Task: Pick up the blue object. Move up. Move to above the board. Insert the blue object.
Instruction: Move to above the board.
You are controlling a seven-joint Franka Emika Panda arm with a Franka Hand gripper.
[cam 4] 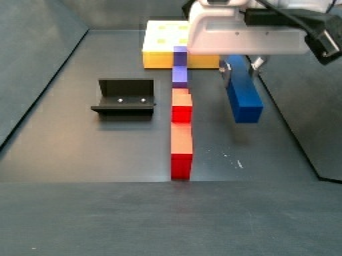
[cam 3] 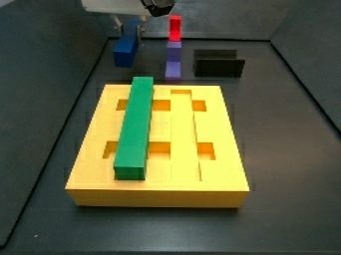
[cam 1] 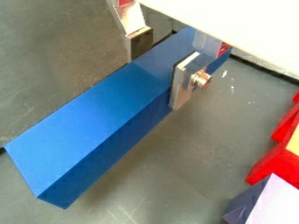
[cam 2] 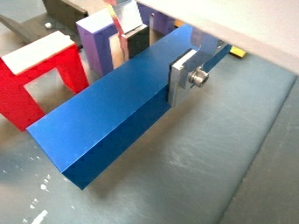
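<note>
The blue object is a long dark blue bar held above the grey floor, and it fills both wrist views. My gripper straddles its middle. One silver finger plate lies flat against its near side, and the other finger's dark pad stands at its far edge. The same grip shows in a wrist view. In both side views the bar hangs under the gripper. The yellow board lies apart from it and carries a green bar.
A purple block with a red post stands beside the blue bar, in line with red pieces. They show close by in both wrist views. The black fixture stands beyond them.
</note>
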